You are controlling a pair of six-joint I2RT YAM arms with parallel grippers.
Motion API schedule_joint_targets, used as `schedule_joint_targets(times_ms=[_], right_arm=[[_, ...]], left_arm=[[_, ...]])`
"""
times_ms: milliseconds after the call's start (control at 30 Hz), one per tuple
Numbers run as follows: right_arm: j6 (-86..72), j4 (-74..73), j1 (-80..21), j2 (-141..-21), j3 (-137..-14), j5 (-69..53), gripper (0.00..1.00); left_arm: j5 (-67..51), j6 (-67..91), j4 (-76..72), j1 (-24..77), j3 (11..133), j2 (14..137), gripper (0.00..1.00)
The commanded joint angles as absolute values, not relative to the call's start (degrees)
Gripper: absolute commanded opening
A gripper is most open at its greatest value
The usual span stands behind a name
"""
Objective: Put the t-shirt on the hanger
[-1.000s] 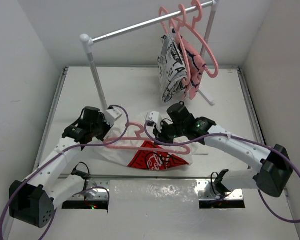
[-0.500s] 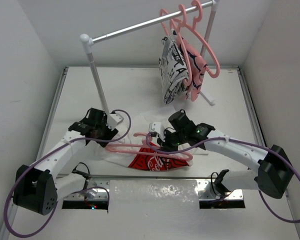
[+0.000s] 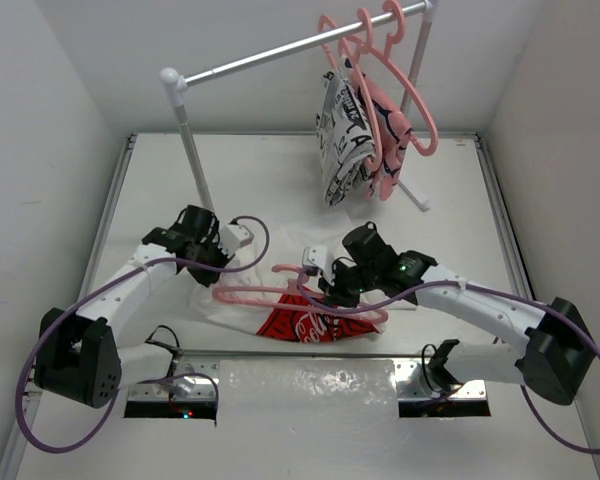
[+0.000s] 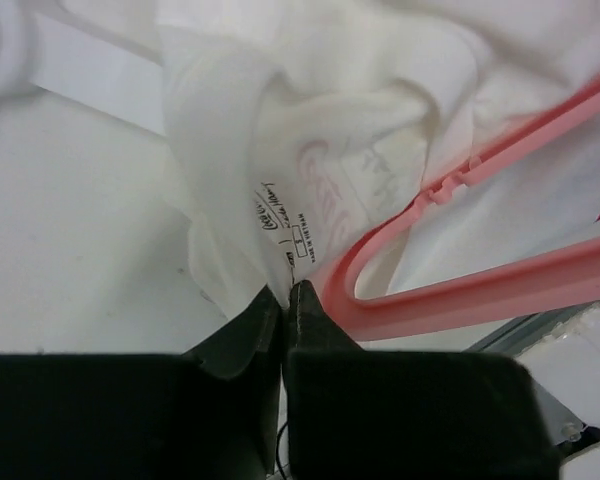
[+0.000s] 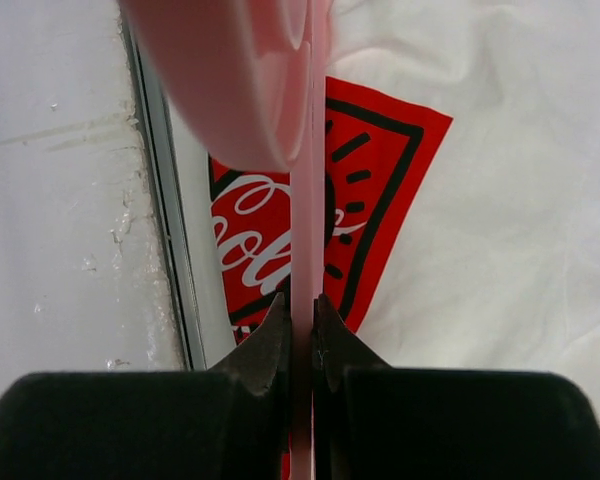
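The t-shirt (image 3: 242, 312) lies crumpled near the front edge of the table, its red Coca-Cola panel (image 3: 307, 325) facing up. The salmon-pink hanger (image 3: 270, 293) lies across it, with its left end on top of the white cloth. My left gripper (image 3: 218, 272) is shut on a fold of the t-shirt (image 4: 280, 150) by the printed label, right beside the hanger's curved end (image 4: 500, 285). My right gripper (image 3: 332, 290) is shut on a thin bar of the hanger (image 5: 302, 230), above the red panel (image 5: 380, 190).
A clothes rack stands at the back: its rail (image 3: 280, 50) slopes up to the right and its left post (image 3: 190, 150) rises just behind my left arm. A black-and-white patterned garment (image 3: 342, 140), a pink garment (image 3: 390, 135) and spare hangers (image 3: 380, 40) hang at the right end.
My left gripper opened, moved down to the shirt's left edge and shut again on the cloth. My right gripper carried the hanger slightly to the right and nearer the front.
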State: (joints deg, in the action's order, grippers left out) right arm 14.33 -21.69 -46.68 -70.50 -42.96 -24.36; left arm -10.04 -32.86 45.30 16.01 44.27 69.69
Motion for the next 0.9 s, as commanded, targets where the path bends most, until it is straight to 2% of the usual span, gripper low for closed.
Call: schedule_joint_targets(times_ms=[0, 167, 400, 567, 700, 867], right_arm=[[16.25, -23.63, -47.37, -66.81, -46.22, -23.29, 0.00], [19.51, -27.42, -47.55, -65.65, -53.43, -20.48, 0.00], [16.62, -26.81, -47.55, -70.57, -62.75, -14.07, 0.00], [19.51, -25.48, -47.72, -71.54, -61.52, -15.21, 0.00], [20.39, -29.53, -47.72, -74.09, -66.00, -12.84, 0.00], [21.00, -22.61, -48.60, -74.18, -63.64, -11.87, 0.00]], left_arm=[[-11.87, -30.77, 44.30, 15.64, 50.88, 66.81, 0.00], [-17.54, -31.11, 46.40, 15.64, 59.13, 66.80, 0.00], [-24.34, -32.52, 48.25, 15.82, 63.10, 66.89, 0.00], [-28.03, -32.78, 47.02, 16.00, 65.73, 66.09, 0.00], [-33.48, -32.87, 48.86, 16.70, 70.48, 66.62, 0.00], [-42.35, -22.80, 46.06, 17.31, 73.12, 67.06, 0.00]])
